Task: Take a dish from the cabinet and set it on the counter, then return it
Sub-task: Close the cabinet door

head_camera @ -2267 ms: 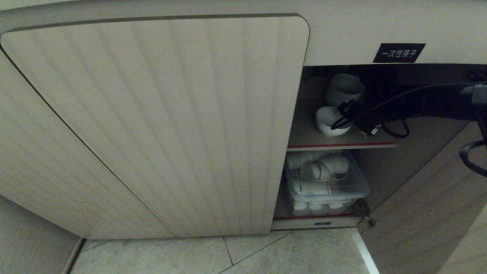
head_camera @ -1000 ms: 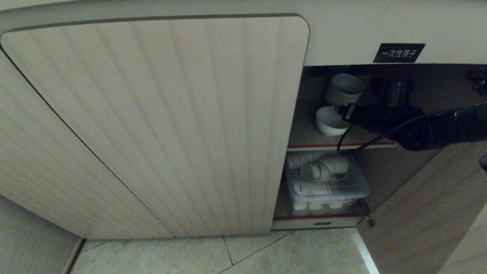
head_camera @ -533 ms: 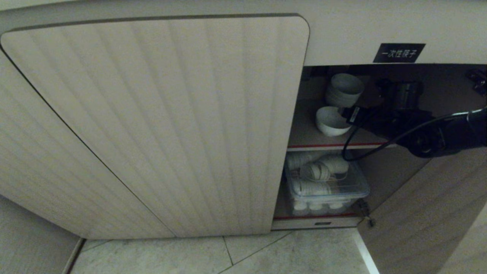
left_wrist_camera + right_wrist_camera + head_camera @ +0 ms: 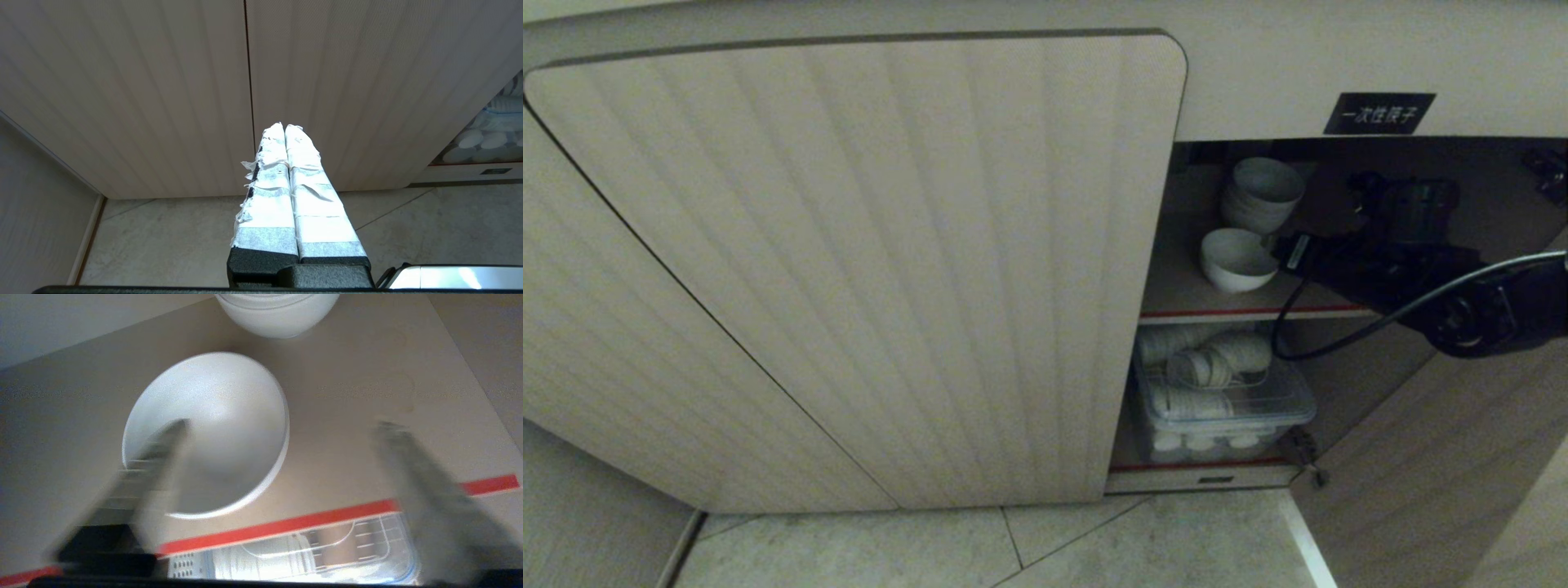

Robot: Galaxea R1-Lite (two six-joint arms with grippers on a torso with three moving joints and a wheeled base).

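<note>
Up on the red-edged shelf [image 4: 367, 396] in the cabinet [image 4: 849, 245], the bowl [image 4: 212, 428] sits ahead of the right gripper [image 4: 282, 428], whose wide-open, empty jaws straddle its near rim.

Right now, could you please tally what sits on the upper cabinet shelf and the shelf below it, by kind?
Single white bowl: 1
Stack of white bowls: 1
Clear lidded container of white dishes, lower shelf: 1
Total: 3
</note>
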